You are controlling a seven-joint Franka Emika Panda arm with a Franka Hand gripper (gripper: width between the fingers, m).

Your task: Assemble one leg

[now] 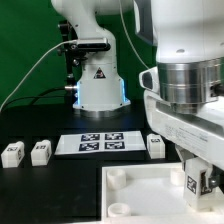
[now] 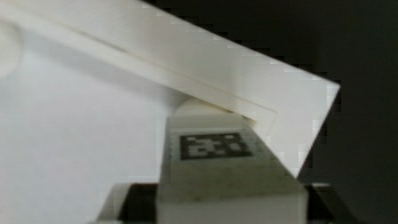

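Observation:
My gripper is shut on a white leg with its tag facing out, held upright over the right part of the large white top. In the wrist view the leg sits between my dark fingers, and its far end points at a corner of the top. I cannot tell whether the leg touches the top. Three more legs lie on the black table: two at the exterior view's left and one to the right of the marker board.
The marker board lies behind the top in the middle. The robot base stands behind it, with cables at the exterior view's left. The top has round sockets along its left side.

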